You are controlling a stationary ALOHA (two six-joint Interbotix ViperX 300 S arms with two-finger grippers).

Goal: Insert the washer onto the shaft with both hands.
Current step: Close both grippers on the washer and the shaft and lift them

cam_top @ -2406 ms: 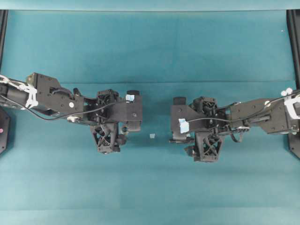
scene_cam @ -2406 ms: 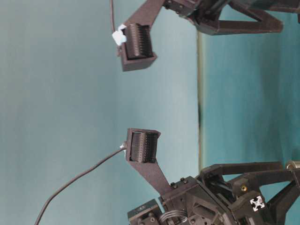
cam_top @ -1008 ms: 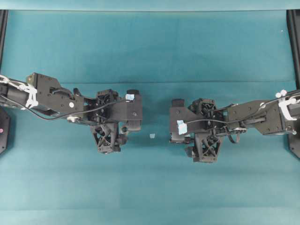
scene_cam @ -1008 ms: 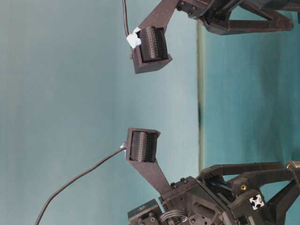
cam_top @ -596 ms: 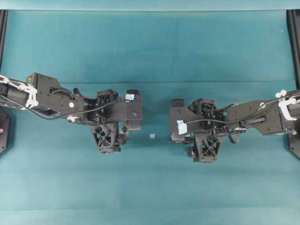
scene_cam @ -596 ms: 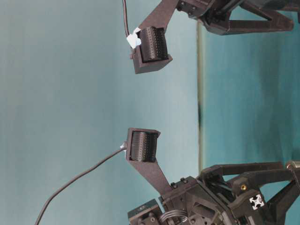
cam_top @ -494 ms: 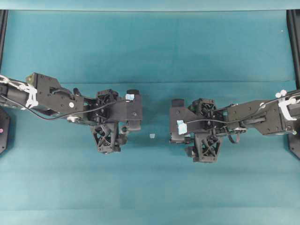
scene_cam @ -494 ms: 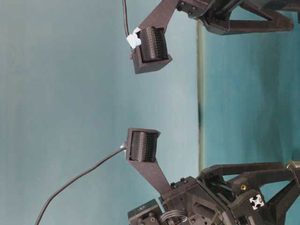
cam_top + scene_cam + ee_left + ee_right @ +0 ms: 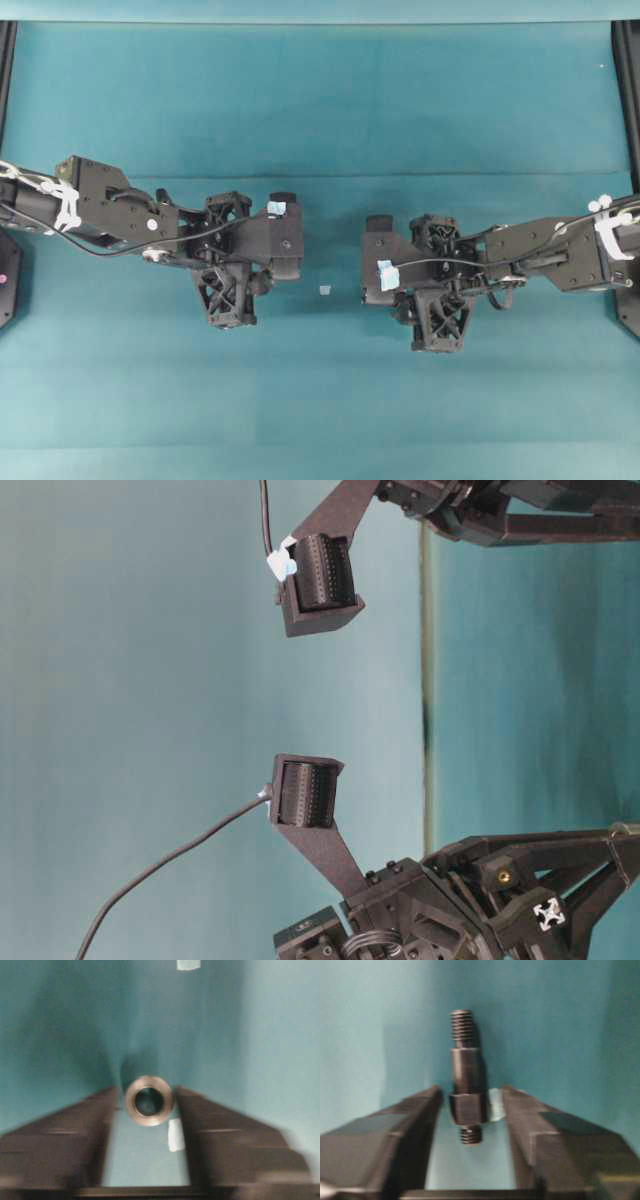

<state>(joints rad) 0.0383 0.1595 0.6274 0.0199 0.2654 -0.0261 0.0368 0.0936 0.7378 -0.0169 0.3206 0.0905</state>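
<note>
In the left wrist view my left gripper (image 9: 148, 1096) is shut on the washer (image 9: 148, 1100), a greyish-tan ring whose dark hole faces the camera. It is pinched between the black fingertips (image 9: 90, 1120). In the right wrist view my right gripper (image 9: 471, 1096) is shut on the shaft (image 9: 465, 1067). It grips the shaft's thick collar, and the threaded end points away. In the overhead view the left gripper (image 9: 262, 284) and right gripper (image 9: 400, 308) face each other across a gap. Washer and shaft are too small to make out there.
A small pale tape scrap (image 9: 324, 290) lies on the teal mat (image 9: 320, 120) between the two grippers; it also shows in the left wrist view (image 9: 188, 964). Black frame posts (image 9: 628, 100) stand at the table's sides. Two ribbed black wrist blocks (image 9: 305, 792) show in the table-level view.
The right arm came a little toward the middle over the earlier frames. In the last half second both wrists turned slightly. Both grips are unchanged.
</note>
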